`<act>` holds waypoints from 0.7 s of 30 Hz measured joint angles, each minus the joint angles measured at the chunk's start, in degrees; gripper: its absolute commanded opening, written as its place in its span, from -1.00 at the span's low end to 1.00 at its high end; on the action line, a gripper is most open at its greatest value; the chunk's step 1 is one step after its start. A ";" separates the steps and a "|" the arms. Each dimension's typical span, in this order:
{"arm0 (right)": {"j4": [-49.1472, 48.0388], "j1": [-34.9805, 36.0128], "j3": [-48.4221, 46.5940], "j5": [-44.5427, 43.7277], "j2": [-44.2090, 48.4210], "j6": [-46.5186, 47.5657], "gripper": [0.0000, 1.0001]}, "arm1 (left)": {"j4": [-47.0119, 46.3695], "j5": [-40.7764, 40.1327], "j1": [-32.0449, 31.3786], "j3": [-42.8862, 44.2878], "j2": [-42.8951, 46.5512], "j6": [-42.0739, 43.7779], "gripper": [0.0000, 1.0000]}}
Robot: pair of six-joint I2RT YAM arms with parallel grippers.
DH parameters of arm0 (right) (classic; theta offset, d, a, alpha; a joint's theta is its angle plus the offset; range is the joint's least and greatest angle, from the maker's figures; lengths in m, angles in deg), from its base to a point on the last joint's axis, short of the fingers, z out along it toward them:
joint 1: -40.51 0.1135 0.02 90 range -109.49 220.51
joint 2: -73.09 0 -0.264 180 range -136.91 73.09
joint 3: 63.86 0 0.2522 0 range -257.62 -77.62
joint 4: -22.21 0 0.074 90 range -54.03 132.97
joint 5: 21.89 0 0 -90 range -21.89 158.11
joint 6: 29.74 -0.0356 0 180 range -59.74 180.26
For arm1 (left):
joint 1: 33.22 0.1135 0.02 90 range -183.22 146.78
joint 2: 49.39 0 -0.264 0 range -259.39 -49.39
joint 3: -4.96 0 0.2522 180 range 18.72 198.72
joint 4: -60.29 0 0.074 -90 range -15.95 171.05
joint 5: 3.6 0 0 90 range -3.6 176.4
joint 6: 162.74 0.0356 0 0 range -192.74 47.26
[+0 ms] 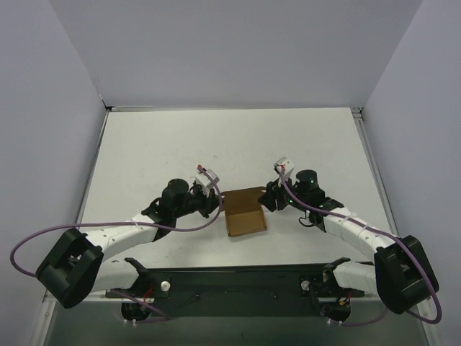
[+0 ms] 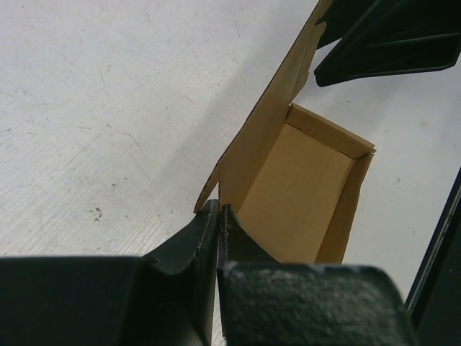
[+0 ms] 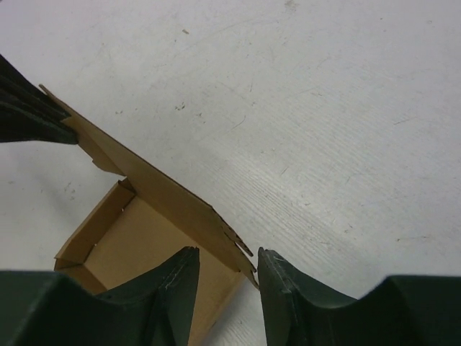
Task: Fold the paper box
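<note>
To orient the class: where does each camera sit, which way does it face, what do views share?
Top external: above, behind both arms, facing down at the table; both show whole.
Left wrist: looks along the left gripper, shut on the paper box's flap.
Right wrist: looks past the open right gripper, astride that flap.
Shared: the paper box in all three; each wrist view glimpses the opposite gripper.

White table [image 1: 180, 144], faintly scuffed and speckled; pale lavender walls [image 1: 238, 50] enclose three sides.
</note>
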 measured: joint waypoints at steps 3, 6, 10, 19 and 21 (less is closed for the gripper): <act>0.11 0.00 0.00 1.44 -0.61 -0.04 -0.57 | 0.02 0.02 0.11 0.00 0.39 0.00 -1.00; 0.11 -0.28 0.00 2.34 -1.22 -0.09 -0.84 | 0.33 -0.04 0.61 0.00 0.44 -0.02 -1.00; 0.09 -0.24 -0.04 2.69 -1.81 -0.46 -1.00 | 0.37 -0.44 0.70 0.00 0.31 -0.28 -1.00; -1.38 11.65 0.02 -19.02 -1.88 -1.64 -1.00 | 0.72 -11.04 -1.07 2.86 -4.31 -3.52 -1.00; -2.36 15.10 0.02 -26.03 -2.03 -1.86 -1.00 | 0.90 -14.12 -1.79 3.67 -5.22 -4.35 -1.00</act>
